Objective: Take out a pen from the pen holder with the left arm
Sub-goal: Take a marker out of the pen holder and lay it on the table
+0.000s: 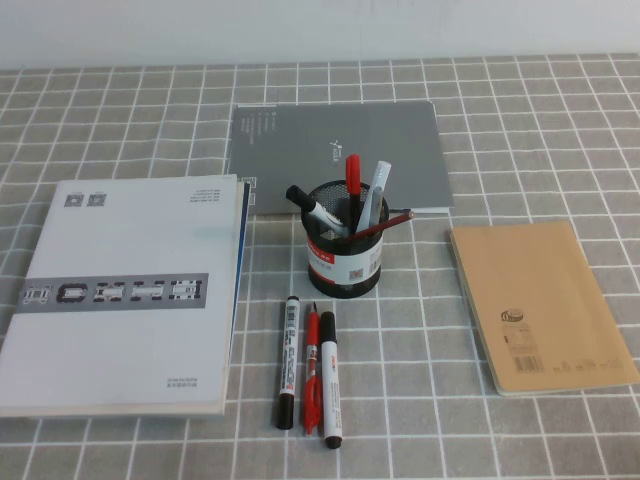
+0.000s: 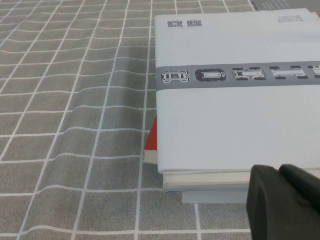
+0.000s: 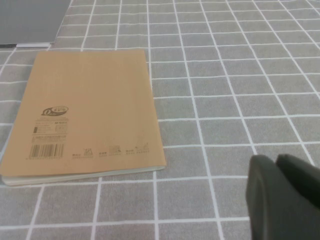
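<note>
A black mesh pen holder (image 1: 344,262) stands mid-table, holding a black marker (image 1: 316,210), a red marker (image 1: 353,180), a grey pen (image 1: 376,190) and a red pencil (image 1: 395,219). In front of it three pens lie side by side on the cloth: a black one (image 1: 289,360), a red one (image 1: 311,368) and a white marker with a black cap (image 1: 329,378). Neither arm appears in the high view. My left gripper (image 2: 280,171) is shut and empty, near the front edge of the white book (image 2: 235,100). My right gripper (image 3: 275,160) is shut and empty, over the cloth beside the brown notebook (image 3: 90,110).
A large white book (image 1: 125,295) lies left of the holder on top of other books. A grey book (image 1: 340,150) lies behind the holder and a brown notebook (image 1: 540,305) to its right. A grey checked cloth (image 1: 430,400) covers the table.
</note>
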{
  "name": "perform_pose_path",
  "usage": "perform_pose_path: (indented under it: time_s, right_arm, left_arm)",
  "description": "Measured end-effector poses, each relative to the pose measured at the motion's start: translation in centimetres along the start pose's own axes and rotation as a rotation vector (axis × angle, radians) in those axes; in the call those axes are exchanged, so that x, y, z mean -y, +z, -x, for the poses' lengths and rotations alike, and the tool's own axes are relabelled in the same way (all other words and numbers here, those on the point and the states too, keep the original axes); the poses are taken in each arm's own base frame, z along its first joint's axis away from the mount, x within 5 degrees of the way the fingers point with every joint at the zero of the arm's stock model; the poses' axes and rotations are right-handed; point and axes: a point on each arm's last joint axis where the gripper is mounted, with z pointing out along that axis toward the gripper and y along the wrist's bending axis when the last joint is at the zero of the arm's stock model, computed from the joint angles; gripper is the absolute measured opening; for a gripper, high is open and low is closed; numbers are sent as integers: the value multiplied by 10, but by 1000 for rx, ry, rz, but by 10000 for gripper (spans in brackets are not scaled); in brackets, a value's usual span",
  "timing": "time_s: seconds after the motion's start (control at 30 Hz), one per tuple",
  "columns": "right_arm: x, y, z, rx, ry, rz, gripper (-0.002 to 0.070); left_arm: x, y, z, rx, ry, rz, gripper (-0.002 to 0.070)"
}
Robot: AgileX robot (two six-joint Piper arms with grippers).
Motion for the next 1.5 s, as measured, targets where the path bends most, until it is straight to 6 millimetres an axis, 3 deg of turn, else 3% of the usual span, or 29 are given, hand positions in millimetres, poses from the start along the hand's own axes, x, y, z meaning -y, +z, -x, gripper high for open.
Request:
perform_pose_path:
  time_s: [0.37,0.57,0.67,0.83,0.93,1.33,1.5]
  right_arm:
    - [0,0,0,0,0,0,-13]
    - [0,0,0,0,0,0,-13]
    - [0,0,0,0,0,0,-13]
    - [0,0,0,0,0,0,-13]
    - [0,0,0,0,0,0,-13]
    - [0,0,0,0,0,0,-13]
    - [0,0,0,0,0,0,-13]
  left_arm:
    - [0,0,0,5,0,1,-3]
    - [0,0,8,89,-36,-1,-4]
    - [1,-1,13,138,-147,-19,-3]
    - [1,-3,24,260,-548,-81,-3]
    - [-2,-5,30,324,-684,-96,-3]
    - [-14,-14,46,570,-839,-78,-4]
    - [-15,-15,47,590,-894,-88,-4]
